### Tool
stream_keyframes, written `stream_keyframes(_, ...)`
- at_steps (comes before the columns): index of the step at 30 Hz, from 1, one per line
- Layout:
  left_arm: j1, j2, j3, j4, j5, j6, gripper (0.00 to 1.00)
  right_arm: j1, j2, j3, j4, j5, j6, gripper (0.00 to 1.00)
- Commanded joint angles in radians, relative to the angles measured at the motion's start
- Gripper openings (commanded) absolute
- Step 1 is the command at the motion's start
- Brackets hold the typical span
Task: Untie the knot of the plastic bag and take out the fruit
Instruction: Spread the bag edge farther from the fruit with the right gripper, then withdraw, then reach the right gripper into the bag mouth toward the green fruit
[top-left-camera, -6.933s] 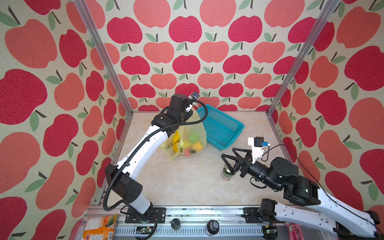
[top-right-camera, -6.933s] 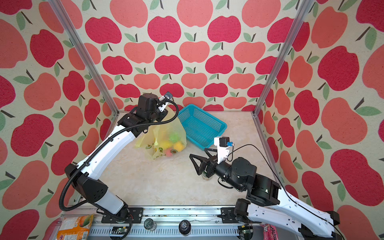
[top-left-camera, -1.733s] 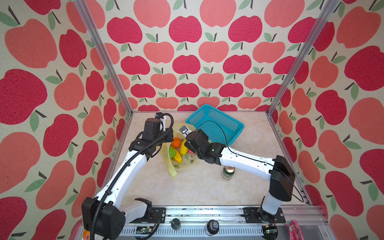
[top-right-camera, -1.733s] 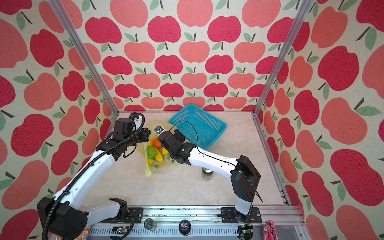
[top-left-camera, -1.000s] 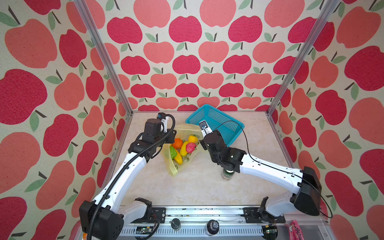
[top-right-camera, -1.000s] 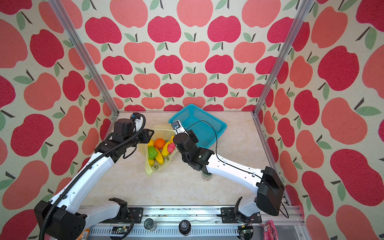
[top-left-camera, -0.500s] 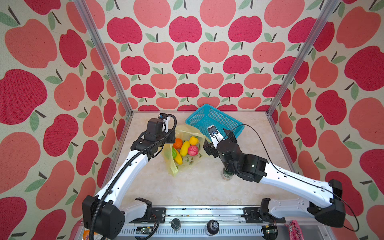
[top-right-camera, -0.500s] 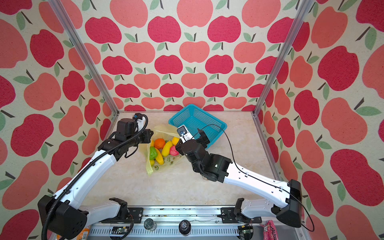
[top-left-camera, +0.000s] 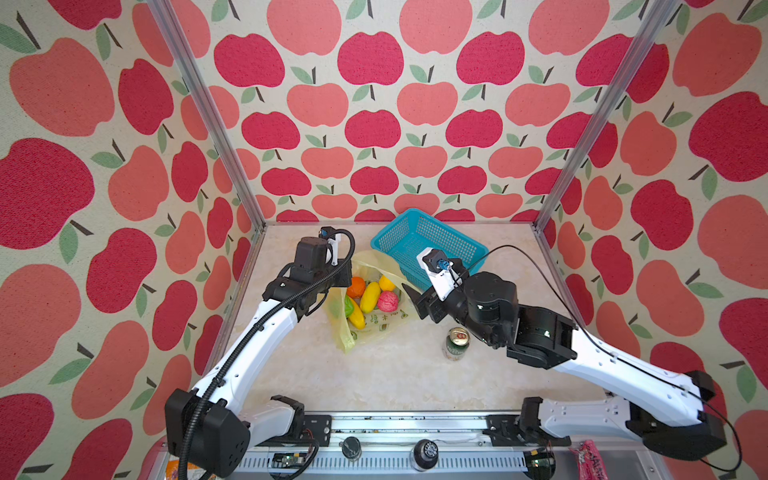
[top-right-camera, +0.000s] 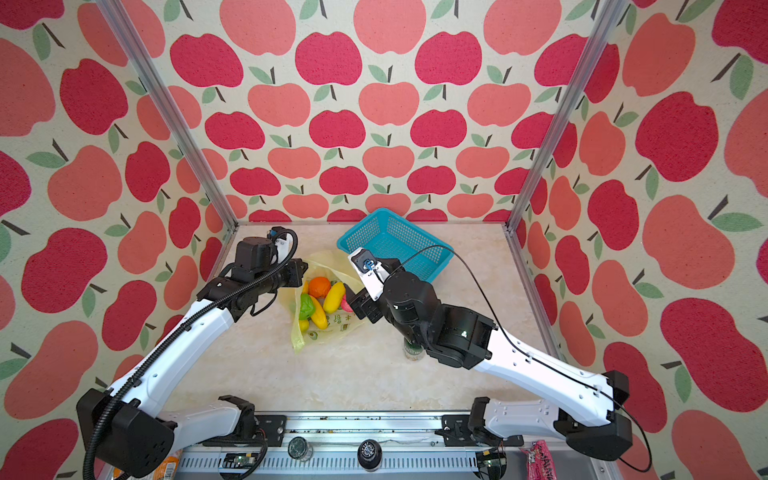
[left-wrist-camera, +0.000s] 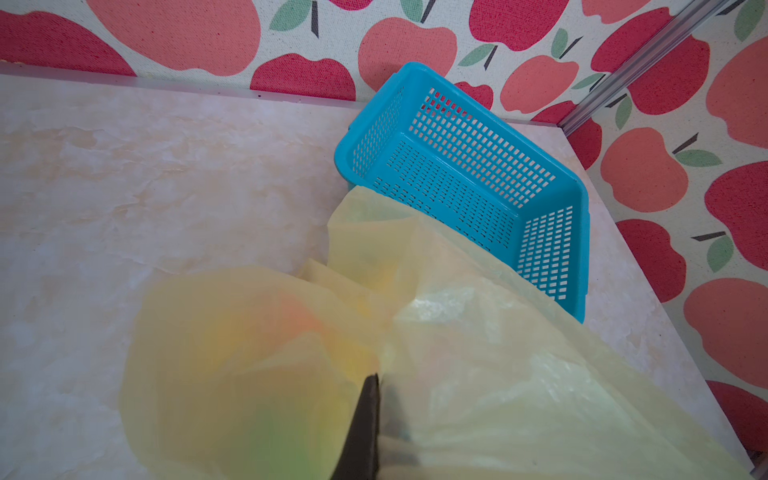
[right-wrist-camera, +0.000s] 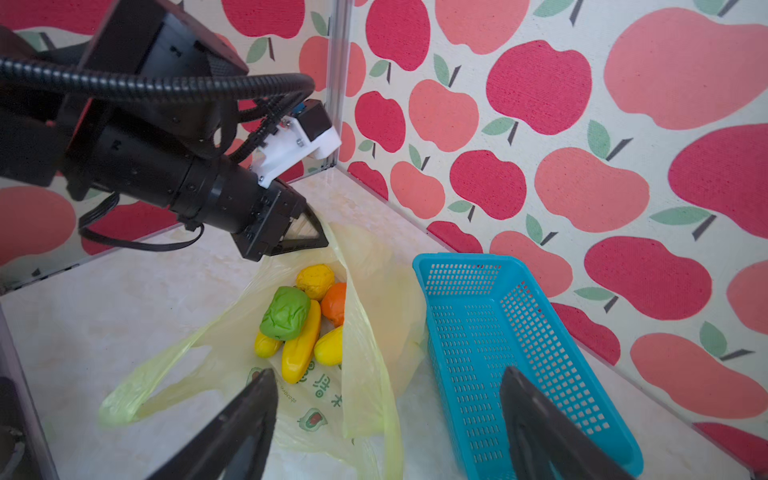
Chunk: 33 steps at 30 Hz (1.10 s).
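Drink can (top-left-camera: 456, 343): standing well in front of the teal mesh basket (top-left-camera: 394, 237), not involved.

Right gripper (right-wrist-camera: 387, 374): backing off from the bag's mouth after letting go, now hanging in front of the basket's near corner, fingers spread wide and carrying nothing.

Plastic bag (top-left-camera: 376, 328): lying right against the basket's left wall, mouth gaping, one handle loop (right-wrist-camera: 137, 386) trailing loose away from the basket.

Knot: not seeing one anymore, so I'm guessing the untying is done.

Fruit (top-left-camera: 370, 296): all sitting inside the bag, just left of the basket; none out yet.

Left gripper (right-wrist-camera: 316, 239): clamped on the bag's rim and holding it up, left of the basket.

What's next: probably just picking fruit out.
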Motion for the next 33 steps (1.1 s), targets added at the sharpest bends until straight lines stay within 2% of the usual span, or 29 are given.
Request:
stream_keyframes(1, -0.006, 0.001, 0.032, 0.0, -0.028, 0.022, 0.0, 0.039, -0.017, -0.079, 0.087, -0.134, -0.065, 0.77)
stream_keyframes(3, -0.008, 0.0, 0.029, 0.01, -0.02, 0.02, 0.0, 0.042, -0.015, -0.119, 0.14, -0.185, -0.062, 0.71)
stream_keyframes(5, -0.012, 0.0, 0.021, 0.018, -0.016, 0.02, 0.0, 0.044, 0.02, -0.147, 0.178, -0.247, -0.055, 0.69)
stream_keyframes(7, -0.014, 0.004, 0.026, 0.012, -0.023, 0.021, 0.0, 0.053, 0.084, -0.142, 0.188, -0.262, -0.047, 0.67)
stream_keyframes(14, -0.017, -0.012, 0.022, 0.009, -0.05, 0.032, 0.0, 0.08, 0.322, -0.116, 0.223, -0.229, -0.03, 0.62)
stream_keyframes(21, -0.017, -0.01, 0.018, 0.015, -0.048, 0.036, 0.0, 0.075, 0.482, -0.119, 0.294, -0.147, 0.02, 0.52)
stream_keyframes(24, -0.018, -0.006, 0.032, 0.003, -0.049, 0.038, 0.0, 0.051, 0.527, -0.134, 0.325, -0.145, 0.069, 0.49)
stream_keyframes(29, -0.018, -0.022, 0.019, 0.011, -0.056, 0.034, 0.0, -0.031, 0.573, -0.147, 0.346, -0.233, 0.183, 0.48)
stream_keyframes(33, -0.02, -0.033, 0.019, 0.01, -0.056, 0.032, 0.0, -0.083, 0.614, -0.135, 0.359, -0.247, 0.218, 0.51)
